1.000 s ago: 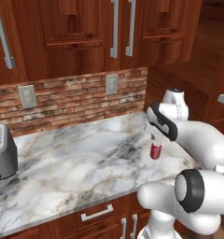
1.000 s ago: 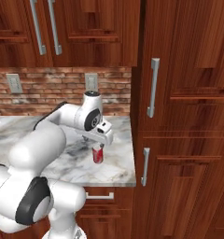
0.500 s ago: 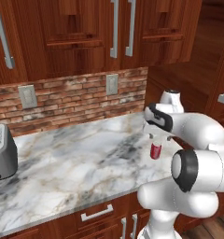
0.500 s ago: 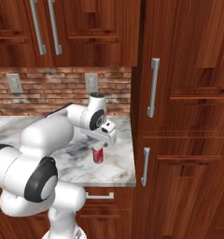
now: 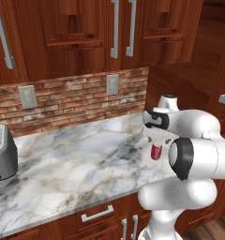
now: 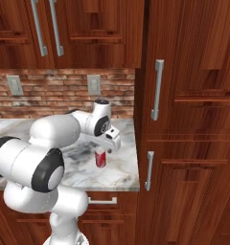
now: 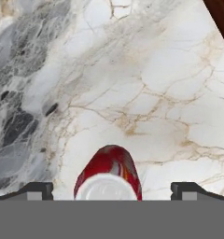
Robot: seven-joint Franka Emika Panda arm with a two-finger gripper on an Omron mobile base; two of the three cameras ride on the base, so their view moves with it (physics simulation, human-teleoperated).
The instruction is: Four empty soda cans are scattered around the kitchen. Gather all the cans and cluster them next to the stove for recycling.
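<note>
Soda can, red cylindrical body with a silver top (image 5: 156, 152), stands upright on the white-and-grey veined marble counter (image 5: 77, 159), near the counter's right end and close to its front edge. No brand or lettering on the can can be read; pale streaks mark its red side in the hand view.

Left to right in the left base view:
- Grey boxy appliance (image 5: 2, 152) at the counter's far left. A small printed panel shows on its face; the print is too small to read.
- Two pale wall plates, one (image 5: 27, 97) and another (image 5: 113, 85), set in the red brick backsplash (image 5: 67, 101).
- Dark wooden upper cabinets with long metal bar handles (image 5: 115, 28).
- White arm with the two-finger gripper (image 5: 155, 139) directly above the can.

Gripper state: jaws fully spread, holding nothing. In the hand view the can top (image 7: 108, 186) sits between the two dark fingertips (image 7: 35, 190), with clear marble on either side.

In the right base view the can (image 6: 101, 158) stands below the hand, just left of the tall wooden cabinet (image 6: 189, 119).
</note>
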